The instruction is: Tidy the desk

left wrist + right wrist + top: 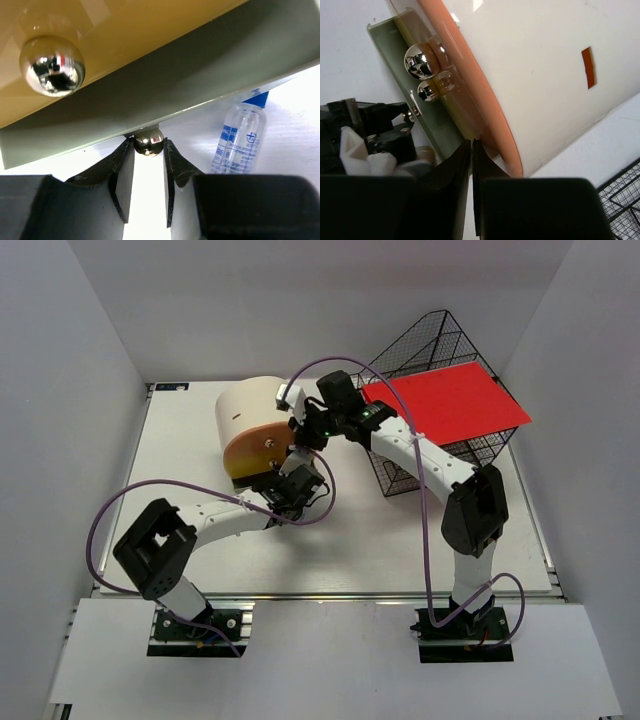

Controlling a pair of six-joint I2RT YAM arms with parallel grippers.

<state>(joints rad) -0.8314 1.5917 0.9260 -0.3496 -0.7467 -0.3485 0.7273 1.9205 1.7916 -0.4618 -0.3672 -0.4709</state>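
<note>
A cream-and-orange round drawer box lies on the white desk. My left gripper reaches to its front from below. In the left wrist view the left gripper is shut on the small chrome knob of the grey-green bottom drawer, which is pulled out a little. A bigger chrome knob sits on the yellow drawer above. My right gripper is at the box's front right, and in its wrist view the right gripper is shut beside the orange rim, with nothing seen between the fingers.
A black wire basket stands at the back right with a red sheet lying across its top. Its corner shows in the right wrist view. A clear bottle with a blue label lies on the desk beside the drawer.
</note>
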